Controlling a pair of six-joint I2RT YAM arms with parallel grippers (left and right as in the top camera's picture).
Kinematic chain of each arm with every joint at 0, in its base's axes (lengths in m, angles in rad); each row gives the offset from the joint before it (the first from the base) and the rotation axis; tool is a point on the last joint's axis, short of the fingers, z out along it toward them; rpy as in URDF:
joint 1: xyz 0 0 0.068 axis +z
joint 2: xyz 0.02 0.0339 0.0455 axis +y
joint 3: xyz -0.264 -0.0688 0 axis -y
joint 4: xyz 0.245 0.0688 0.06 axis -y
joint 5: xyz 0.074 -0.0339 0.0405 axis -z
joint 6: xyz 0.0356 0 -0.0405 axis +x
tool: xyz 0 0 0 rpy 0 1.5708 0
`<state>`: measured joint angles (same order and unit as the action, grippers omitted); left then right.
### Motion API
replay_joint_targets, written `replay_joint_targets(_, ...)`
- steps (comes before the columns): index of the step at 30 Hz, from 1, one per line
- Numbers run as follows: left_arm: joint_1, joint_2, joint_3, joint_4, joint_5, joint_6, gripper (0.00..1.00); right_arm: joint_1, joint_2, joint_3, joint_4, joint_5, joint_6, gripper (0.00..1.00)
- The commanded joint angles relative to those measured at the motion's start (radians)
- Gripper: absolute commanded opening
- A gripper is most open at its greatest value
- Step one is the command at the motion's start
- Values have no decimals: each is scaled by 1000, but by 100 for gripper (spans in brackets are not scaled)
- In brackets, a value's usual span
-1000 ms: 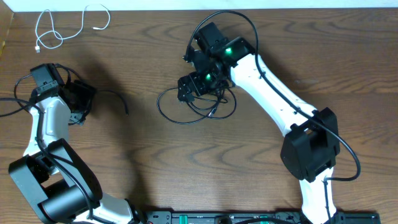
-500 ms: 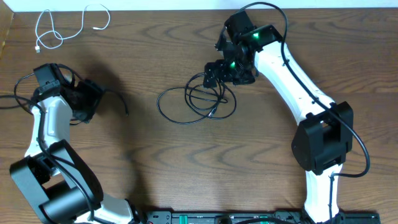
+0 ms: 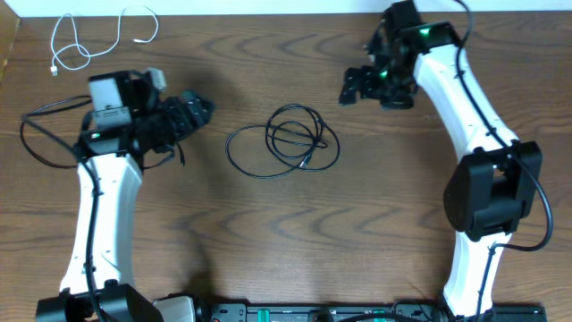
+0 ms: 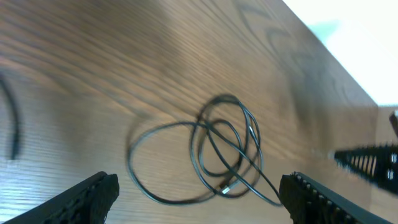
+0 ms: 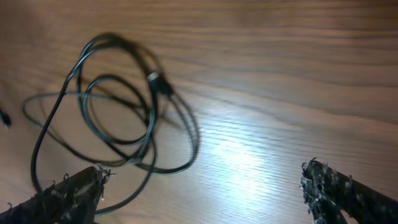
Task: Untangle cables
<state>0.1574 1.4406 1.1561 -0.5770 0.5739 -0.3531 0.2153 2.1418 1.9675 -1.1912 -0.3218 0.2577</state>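
Mid-scene, a tangle of thin black cable (image 3: 284, 143): several loose, overlapping loops lying flat on the wooden table (image 3: 268, 241), with one wider loop bulging out on the tangle's left side and a small plug end (image 5: 155, 79) resting among the loops. To the left of the tangle, near it but not touching, the left gripper (image 3: 202, 105), pointed toward the loops, fingers spread wide with nothing between them. From its wrist camera, bare wood and the tangle beyond the two dark fingertips. Up and to the right of the tangle in the overhead view, the right gripper (image 3: 350, 87), likewise turned toward the tangle, jaws as far apart as they go, gripping nothing and clear of every loop. Left of the tangle, close under the left gripper, a long, looped black cable (image 4: 16, 130), partly hidden, separate from the loops; too blurred to tell what its end is. Far to the upper left of the tangle, a thin white cable (image 3: 89, 40) in loose curls, well apart from the black loops and from both grippers.
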Motion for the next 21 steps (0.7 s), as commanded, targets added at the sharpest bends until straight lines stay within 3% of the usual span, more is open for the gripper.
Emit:
replay_joint_targets(1,-49,10,6,-18,2,27,89,-34,-28,-2,-2,6,34,99)
replay_joint_targets(7,-169,10,6,-15,2,200,89,-42,-28,-2,-2,6,34,99)
replay_joint_targets(15,-303,10,6,-10,-41,203,89,-37,-28,-2,-2,6,34,99)
replay_joint_targets(21,-320,10,6,-10,-68,203,89,-37,-28,-2,-2,6,34,99)
